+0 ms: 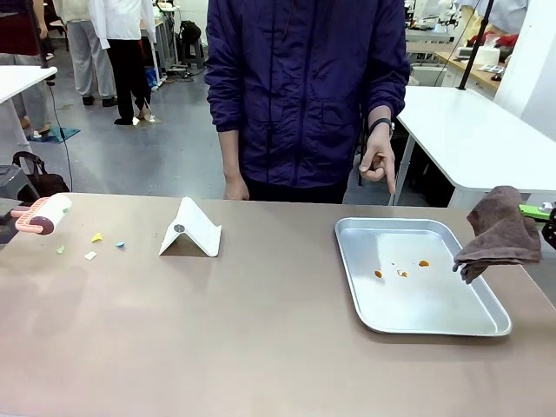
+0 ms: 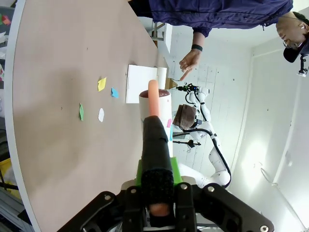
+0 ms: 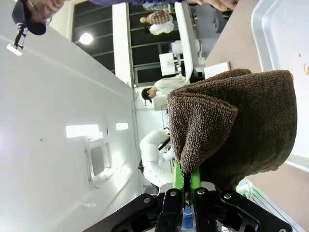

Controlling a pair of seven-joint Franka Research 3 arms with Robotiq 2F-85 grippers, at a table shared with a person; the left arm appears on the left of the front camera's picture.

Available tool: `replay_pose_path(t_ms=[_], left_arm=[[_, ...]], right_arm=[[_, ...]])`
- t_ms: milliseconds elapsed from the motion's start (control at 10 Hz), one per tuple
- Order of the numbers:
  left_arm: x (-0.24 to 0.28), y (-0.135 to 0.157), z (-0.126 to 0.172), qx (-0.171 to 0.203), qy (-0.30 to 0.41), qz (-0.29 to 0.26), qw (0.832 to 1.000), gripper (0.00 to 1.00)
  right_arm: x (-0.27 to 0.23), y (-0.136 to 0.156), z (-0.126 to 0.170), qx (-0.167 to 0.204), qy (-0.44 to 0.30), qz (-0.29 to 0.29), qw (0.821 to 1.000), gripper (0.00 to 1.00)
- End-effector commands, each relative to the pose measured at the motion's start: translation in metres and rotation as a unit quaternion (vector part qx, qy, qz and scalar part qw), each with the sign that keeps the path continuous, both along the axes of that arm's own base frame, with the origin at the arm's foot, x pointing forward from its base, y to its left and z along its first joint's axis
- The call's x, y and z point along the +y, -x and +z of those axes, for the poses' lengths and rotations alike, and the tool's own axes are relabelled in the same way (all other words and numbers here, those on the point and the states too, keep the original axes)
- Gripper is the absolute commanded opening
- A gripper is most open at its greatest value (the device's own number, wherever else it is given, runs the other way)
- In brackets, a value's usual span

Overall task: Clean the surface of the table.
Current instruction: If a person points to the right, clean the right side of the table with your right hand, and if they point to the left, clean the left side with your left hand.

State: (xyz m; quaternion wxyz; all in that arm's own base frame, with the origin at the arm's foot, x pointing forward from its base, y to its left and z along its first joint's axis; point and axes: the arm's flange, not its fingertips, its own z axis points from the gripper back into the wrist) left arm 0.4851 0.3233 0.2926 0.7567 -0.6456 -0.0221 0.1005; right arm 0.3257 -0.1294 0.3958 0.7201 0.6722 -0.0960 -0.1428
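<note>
metal tray [image 1: 491, 330] on the right of the taupe table [image 1: 261, 339], flecked with orange crumbs [image 1: 423, 262]. clamped a brown cloth [image 1: 499, 230] in the right gripper [image 3: 186, 193], jaws narrow, just right of that tray. pinched a lint roller [image 1: 45, 214] by the handle in the left gripper [image 2: 157, 186], far left. spotted paper scraps [image 1: 96, 237] near the roller, a white stand [image 1: 193, 231] beside them, a person's hand [image 1: 378, 161] pointing, far side.

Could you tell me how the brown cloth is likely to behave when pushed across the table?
Probably floppy: the brown cloth droops in folds from the right gripper. Its looped terry pile looks grippy, so it would likely drag rather than slide. It seems light.
</note>
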Motion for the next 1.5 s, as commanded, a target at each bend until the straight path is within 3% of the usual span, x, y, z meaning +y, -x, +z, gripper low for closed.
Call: replay_pose_path(t_ms=[0, 300, 400, 600, 700, 1000, 1400], left_arm=[[0.000, 0.001, 0.002, -0.007, -0.005, -0.007, 1.000, 0.00], [0.000, 0.001, 0.002, -0.007, -0.005, -0.007, 1.000, 0.00], [0.000, 0.001, 0.002, -0.007, -0.005, -0.007, 1.000, 0.00], [0.000, 0.001, 0.002, -0.007, -0.005, -0.007, 1.000, 0.00], [0.000, 0.001, 0.002, -0.007, -0.005, -0.007, 1.000, 0.00], [0.000, 0.001, 0.002, -0.007, -0.005, -0.007, 1.000, 0.00], [0.000, 0.001, 0.002, -0.007, -0.005, -0.007, 1.000, 0.00]], right_arm=[[0.002, 0.001, 0.007, 0.009, -0.003, 0.001, 1.000, 0.00], [0.002, 0.001, 0.007, 0.009, -0.003, 0.001, 1.000, 0.00], [0.000, 0.000, 0.000, 0.000, 0.000, 0.000, 1.000, 0.06], [-0.009, -0.011, 0.026, -0.073, 0.072, -0.025, 0.994, 0.06], [-0.002, -0.027, 0.030, -0.093, 0.112, 0.010, 0.989, 0.06], [0.014, -0.076, 0.008, -0.089, 0.240, 0.051, 0.965, 0.06], [0.051, -0.106, -0.024, -0.103, 0.351, 0.089, 0.927, 0.06]])
